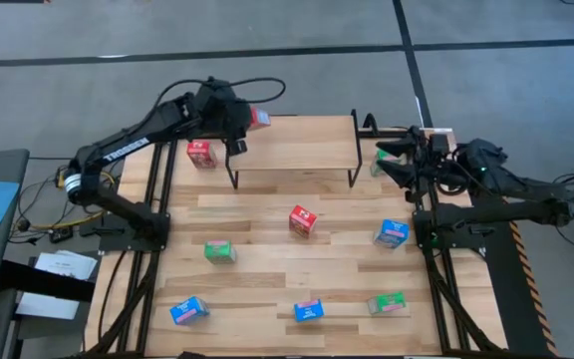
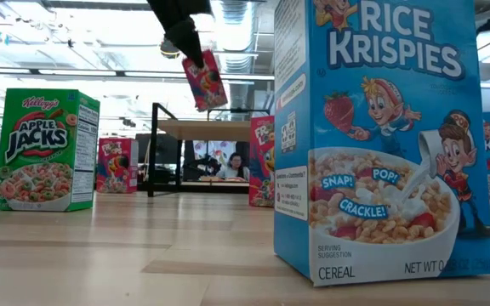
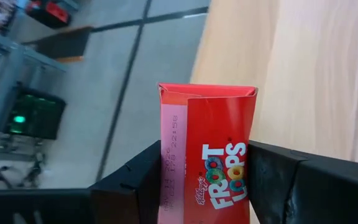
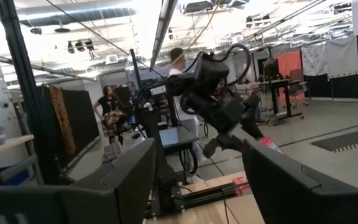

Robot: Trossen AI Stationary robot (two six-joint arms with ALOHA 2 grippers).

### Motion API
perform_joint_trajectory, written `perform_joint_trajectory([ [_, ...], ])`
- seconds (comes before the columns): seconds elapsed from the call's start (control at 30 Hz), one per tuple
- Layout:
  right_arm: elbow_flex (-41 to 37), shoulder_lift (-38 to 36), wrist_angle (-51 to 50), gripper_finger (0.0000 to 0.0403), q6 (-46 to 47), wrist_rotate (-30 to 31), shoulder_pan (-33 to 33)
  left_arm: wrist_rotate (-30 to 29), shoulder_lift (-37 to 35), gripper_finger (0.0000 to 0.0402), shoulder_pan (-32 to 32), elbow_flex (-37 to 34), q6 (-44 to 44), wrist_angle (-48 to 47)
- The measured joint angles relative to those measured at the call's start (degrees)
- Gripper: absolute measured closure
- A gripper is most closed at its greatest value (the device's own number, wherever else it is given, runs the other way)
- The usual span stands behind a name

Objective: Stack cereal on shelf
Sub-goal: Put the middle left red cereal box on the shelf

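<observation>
Overhead, the left gripper [image 1: 250,122] hung by the far left corner of the shelf [image 1: 292,143], its fingers [image 3: 135,183] clenched on the sides of a red Froot Loops box [image 3: 213,155]. Seen level across the table, that box [image 2: 205,81] was tilted and lifted clear of the wood, higher than the shelf board [image 2: 202,129].

The right gripper [image 1: 392,160] waited at the right edge of the table [image 1: 267,239], just beside the shelf's right end, its fingers spread apart and gripping nothing.

A second red box [image 1: 201,153] stood on the table left of the shelf, and a third red box [image 1: 303,221] stood near the middle of the table. One blue Rice Krispies box [image 1: 392,233] lay toward the right side, and two more blue boxes [image 1: 188,310] [image 1: 309,311] sat along the near edge. One green Apple Jacks box [image 1: 219,252] lay left of centre, another green box [image 1: 388,302] near the right front. A person [image 2: 232,165] sat in the room beyond.
</observation>
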Motion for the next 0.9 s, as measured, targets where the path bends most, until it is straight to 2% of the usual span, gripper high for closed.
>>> perform_joint_trajectory([
  [0.33, 0.0, 1.9, -2.0, 0.0137, 0.0, 0.0, 0.0, 3.8, 0.7, 0.0230, 0.8, 0.0, -3.4, -2.8],
  [0.9, 0.0, 3.4, -2.8, 0.0137, -2.7, 0.0, -0.2, 3.7, 0.7, 0.0230, 5.6, 0.0, 1.3, -2.8],
])
